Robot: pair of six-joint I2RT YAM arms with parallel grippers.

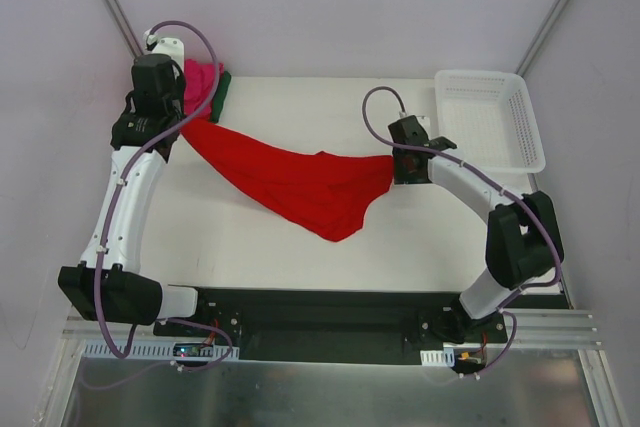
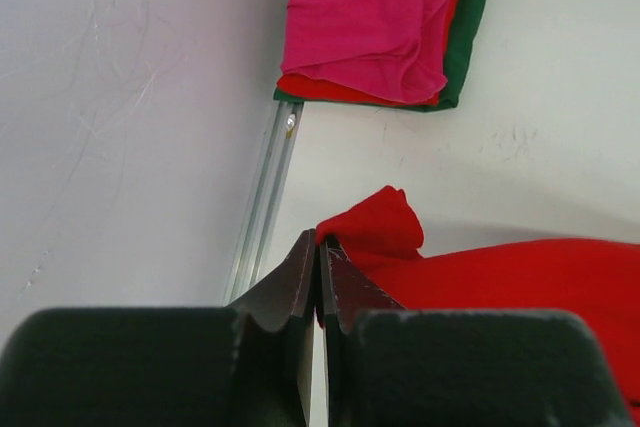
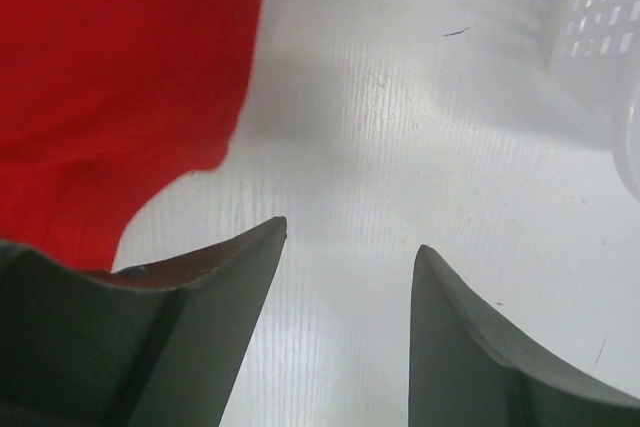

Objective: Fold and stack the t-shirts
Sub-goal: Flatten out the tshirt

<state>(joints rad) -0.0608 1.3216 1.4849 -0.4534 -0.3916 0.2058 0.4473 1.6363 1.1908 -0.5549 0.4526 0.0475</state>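
The large bright red t-shirt [image 1: 300,182] stretches across the white table [image 1: 300,107] from back left to middle right, sagging into a point at the front. My left gripper [image 1: 183,119] [image 2: 320,239] is shut on its left corner, and the red cloth [image 2: 500,277] trails off to the right. My right gripper [image 1: 395,162] [image 3: 352,234] is open over bare table with nothing between its fingers. The shirt's right end [image 3: 110,67] lies just left of it. A folded stack of t-shirts sits in the back-left corner: magenta pink [image 2: 370,17] on top, then red [image 2: 320,89], then dark green [image 2: 470,27].
A white lattice basket [image 1: 490,117] [image 3: 610,47] stands at the back right, close to my right gripper. A metal frame rail [image 2: 265,197] and a pale wall run along the table's left edge, beside my left gripper.
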